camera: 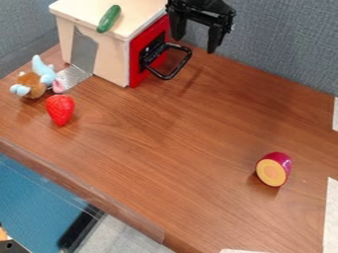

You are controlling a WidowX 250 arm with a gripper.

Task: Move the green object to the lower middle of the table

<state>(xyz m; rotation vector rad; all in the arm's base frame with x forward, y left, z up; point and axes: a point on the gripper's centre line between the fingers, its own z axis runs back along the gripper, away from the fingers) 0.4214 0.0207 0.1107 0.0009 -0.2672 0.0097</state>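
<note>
My pincer point(195, 43) hangs at the top of the frame, just right of a wooden box point(99, 59), its two fingers spread and nothing between them, a posture that would suit a grasp from above. The green cucumber point(109, 18), the object of the job, lies on the box's flat top at upper left, close to the edge, where the level surface keeps it from rolling; it awaits a transfer to the lower middle of the tabletop point(178, 148). The box seems to serve as a toy oven, its red door point(137, 62) facing right and a black handle point(182, 67) jutting out, probably for easy pulling. A strawberry point(60, 109) and a plush toy point(33, 81) sit at left and a cut vegetable point(273, 169) at lower right, each likely a bystander, set well away from the route I would choose. The vegetable rests on its side, its pale face turned toward the viewer. The count: one cucumber, one strawberry, one plush toy, one cut vegetable, and one box with one door and one handle. White paper point(332, 212) numbers three pieces, two along the right edge and one at the bottom.
</note>
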